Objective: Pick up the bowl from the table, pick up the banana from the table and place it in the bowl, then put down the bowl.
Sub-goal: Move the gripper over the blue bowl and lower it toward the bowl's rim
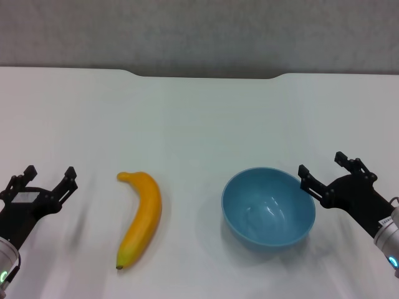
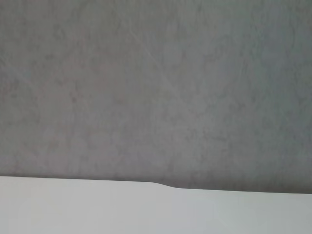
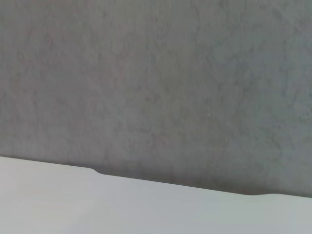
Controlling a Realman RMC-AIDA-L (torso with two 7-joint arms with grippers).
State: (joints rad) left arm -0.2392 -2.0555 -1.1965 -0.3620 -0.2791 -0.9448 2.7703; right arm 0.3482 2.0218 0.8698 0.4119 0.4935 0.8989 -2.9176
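The light-blue bowl stands upright and empty on the white table, right of centre near the front. The yellow-orange banana lies on the table to the bowl's left, its dark end toward the front. My right gripper is open just right of the bowl's rim, one finger close to it, not touching that I can see. My left gripper is open at the front left, well left of the banana. Both wrist views show only the table's far edge and the grey wall.
The table's far edge has a shallow notch against the grey wall. The two arms take up the front corners.
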